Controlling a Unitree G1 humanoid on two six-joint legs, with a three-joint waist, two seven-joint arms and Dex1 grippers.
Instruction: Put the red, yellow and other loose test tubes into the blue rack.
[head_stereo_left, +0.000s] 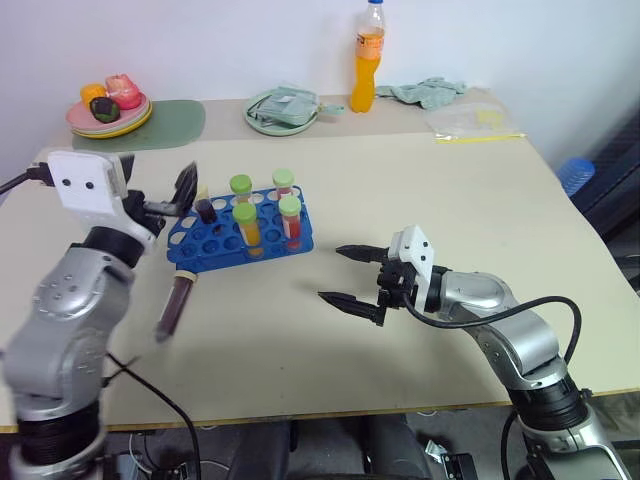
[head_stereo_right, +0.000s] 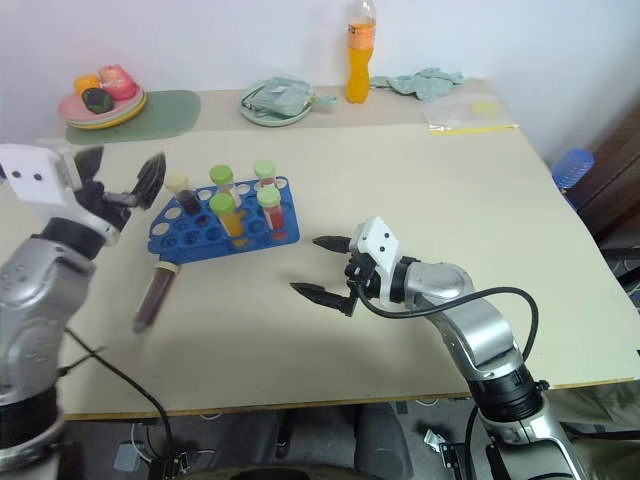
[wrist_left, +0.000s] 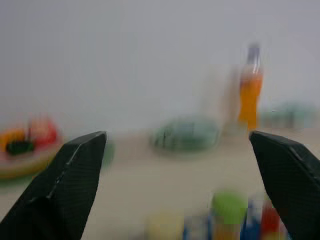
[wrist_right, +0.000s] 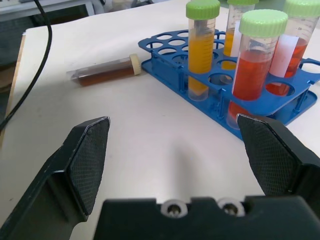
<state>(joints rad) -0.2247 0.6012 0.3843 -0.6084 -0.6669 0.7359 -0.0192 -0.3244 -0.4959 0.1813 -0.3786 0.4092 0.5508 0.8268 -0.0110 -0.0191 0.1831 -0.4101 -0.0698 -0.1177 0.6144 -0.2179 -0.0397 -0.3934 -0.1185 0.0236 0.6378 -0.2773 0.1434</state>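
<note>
One dark test tube (wrist_right: 105, 73) with a cream cap lies loose on the worktop just beside the blue rack (head_stereo_left: 215, 243), on its left-edge side. Four green-capped tubes (head_stereo_left: 245, 222) already stand in the rack. Both the right gripper (head_stereo_left: 352, 279) and the left gripper (head_stereo_right: 122, 180) hold their jaws wide apart, empty. Farther back, the orange bottle (head_stereo_left: 367, 58) shows no legible label.

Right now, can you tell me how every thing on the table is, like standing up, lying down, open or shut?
Blue rack: flat on the table, partly filled.
Green-capped tubes: four, upright in the rack, capped.
Dark tube in the rack: upright, cream cap on.
Dark tube on the table: lying down beside the rack, capped.
Left gripper: open, empty, above the rack's end.
Right gripper: open, empty.
Orange bottle: upright, capped.
</note>
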